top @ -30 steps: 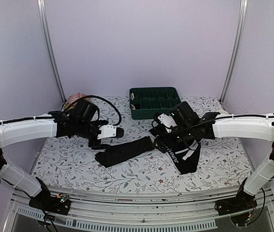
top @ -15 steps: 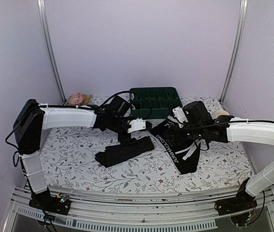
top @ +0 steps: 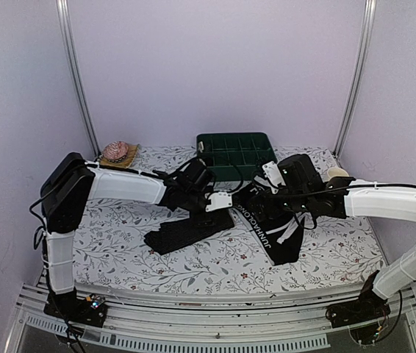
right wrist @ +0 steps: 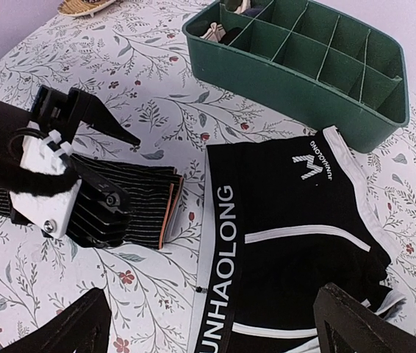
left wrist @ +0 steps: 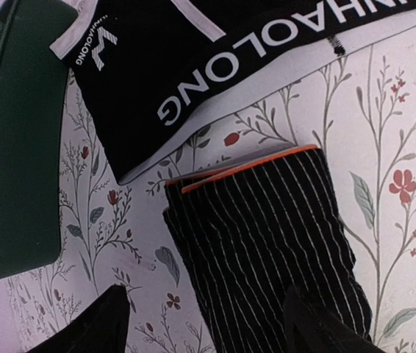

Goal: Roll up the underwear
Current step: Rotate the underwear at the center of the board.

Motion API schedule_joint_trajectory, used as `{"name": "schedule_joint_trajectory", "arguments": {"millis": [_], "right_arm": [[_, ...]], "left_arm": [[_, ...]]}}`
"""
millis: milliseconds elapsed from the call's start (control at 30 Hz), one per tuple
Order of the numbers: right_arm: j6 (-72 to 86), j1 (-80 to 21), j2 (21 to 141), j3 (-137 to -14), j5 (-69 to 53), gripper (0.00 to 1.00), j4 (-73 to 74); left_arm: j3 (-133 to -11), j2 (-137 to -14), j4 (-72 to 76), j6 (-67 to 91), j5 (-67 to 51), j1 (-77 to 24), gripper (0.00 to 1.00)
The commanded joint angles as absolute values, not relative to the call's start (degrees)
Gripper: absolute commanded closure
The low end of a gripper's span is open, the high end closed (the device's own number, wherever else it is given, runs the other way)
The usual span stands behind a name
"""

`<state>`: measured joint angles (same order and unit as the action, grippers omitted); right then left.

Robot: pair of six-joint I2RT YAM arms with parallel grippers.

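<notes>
**Left claw poised over the pinstriped pair's end**

Top view: the pinstriped underwear (top: 182,232) lies folded into a long band mid-worktop (top: 112,246). The lettered underwear (top: 278,232) lies spread flat just to its right, in front of a green tray (top: 234,151). The left claw (top: 219,203) hangs over the band's far end.

Left wrist: fingers spread wide, nothing held, straddling the orange-edged end. The lettered waistband sits just beside it.

Right wrist: the right claw (right wrist: 212,294) is also spread and empty, above the lettered pair.

Judgement: rolling has not begun. Lower the left claw square onto the orange edge, catch every layer, then turn tightly along the band. Keep clear of the neighbouring waistband.
</notes>
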<state>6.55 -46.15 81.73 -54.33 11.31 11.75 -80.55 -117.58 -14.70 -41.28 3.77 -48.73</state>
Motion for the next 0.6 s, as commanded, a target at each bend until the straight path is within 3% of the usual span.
{"name": "schedule_joint_trajectory", "arguments": {"millis": [0,567], "right_arm": [[6.88,-46.07,80.35,-53.48,10.68,0.01,9.91],[6.52,-46.09,80.8,-53.28,9.63,0.01,9.4]], "left_arm": [[-80.69,-120.47,-12.56,-41.18,7.39,-48.43,0.25],[-77.39,-120.68,-8.68,-30.72,16.27,-37.48,0.26]]}}
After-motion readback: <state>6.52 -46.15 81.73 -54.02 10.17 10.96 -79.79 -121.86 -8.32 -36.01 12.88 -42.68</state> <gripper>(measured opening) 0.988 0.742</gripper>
